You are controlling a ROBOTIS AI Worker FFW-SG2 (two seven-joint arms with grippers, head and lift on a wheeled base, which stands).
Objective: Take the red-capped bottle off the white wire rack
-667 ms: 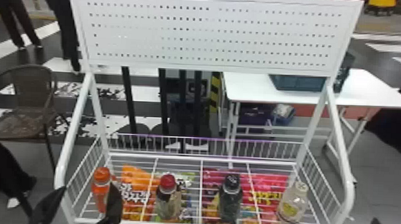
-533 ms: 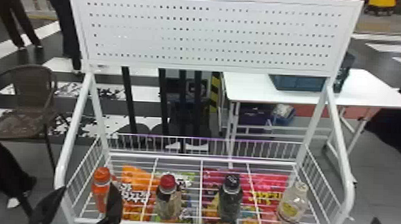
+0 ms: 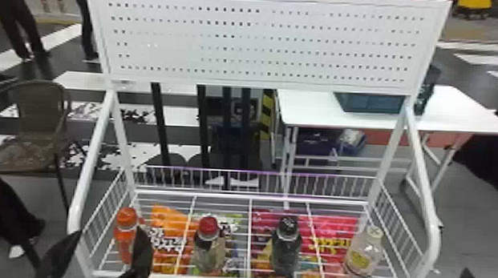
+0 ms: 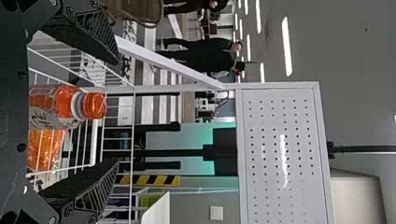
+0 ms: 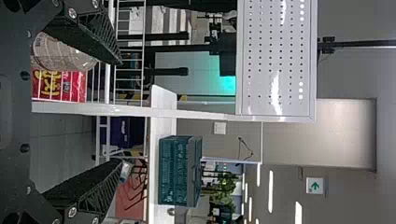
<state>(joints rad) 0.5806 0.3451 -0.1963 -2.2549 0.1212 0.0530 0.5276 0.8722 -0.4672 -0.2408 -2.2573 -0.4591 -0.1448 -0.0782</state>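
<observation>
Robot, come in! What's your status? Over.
Left black claw open, empty; right black claw likewise. Red-capped plastic bottle on white wire rack. Orange-capped plastic bottle maybe in left claw's way.

we see a brown chair (image 3: 41, 107) at left, a teal crate (image 3: 370, 103) on a white table (image 3: 462, 114) at right — lit ceiling strips (image 4: 286, 46) above.

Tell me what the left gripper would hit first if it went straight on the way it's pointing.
Most likely the orange-capped bottle: in the left wrist view it lines up between the open fingers of the left gripper, though depth is unclear.
</observation>
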